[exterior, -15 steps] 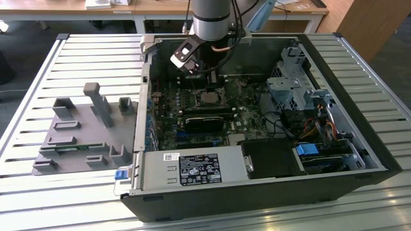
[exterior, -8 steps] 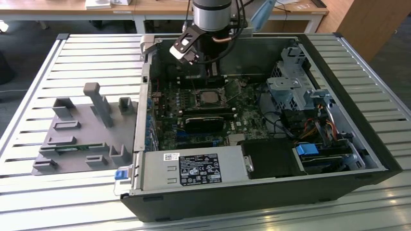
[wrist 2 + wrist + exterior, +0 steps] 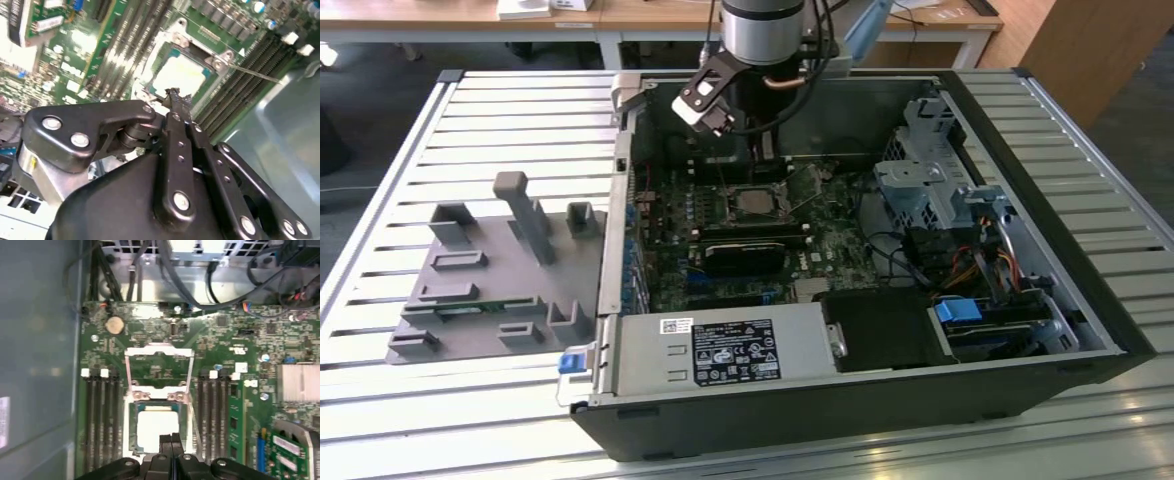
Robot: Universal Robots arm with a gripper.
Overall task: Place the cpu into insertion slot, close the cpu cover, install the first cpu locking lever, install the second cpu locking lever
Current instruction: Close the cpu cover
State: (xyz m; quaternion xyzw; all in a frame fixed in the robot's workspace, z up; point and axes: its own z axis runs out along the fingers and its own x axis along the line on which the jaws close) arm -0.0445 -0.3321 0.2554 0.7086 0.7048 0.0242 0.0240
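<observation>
The cpu (image 3: 156,426), a silvery square chip, lies in the insertion slot (image 3: 132,426) on the green board. It also shows in the second wrist view as the cpu (image 3: 181,74) and in the exterior view as the cpu (image 3: 754,200). The cpu cover (image 3: 159,351), a thin metal frame with a square window, is swung open and lies back on the board beyond the slot. My gripper (image 3: 170,441) is shut with nothing between its fingers. Its tips hover just over the chip's near edge, as the gripper (image 3: 175,93) in the second wrist view shows. A thin locking lever rod (image 3: 255,74) sticks out beside the slot.
Long black memory slots (image 3: 99,420) flank the socket on both sides. The open computer case (image 3: 1067,330) has walls all round, with a drive cage (image 3: 927,170), cables (image 3: 987,265) and a power supply (image 3: 720,352). A grey fixture tray (image 3: 480,290) sits on the exterior view's left.
</observation>
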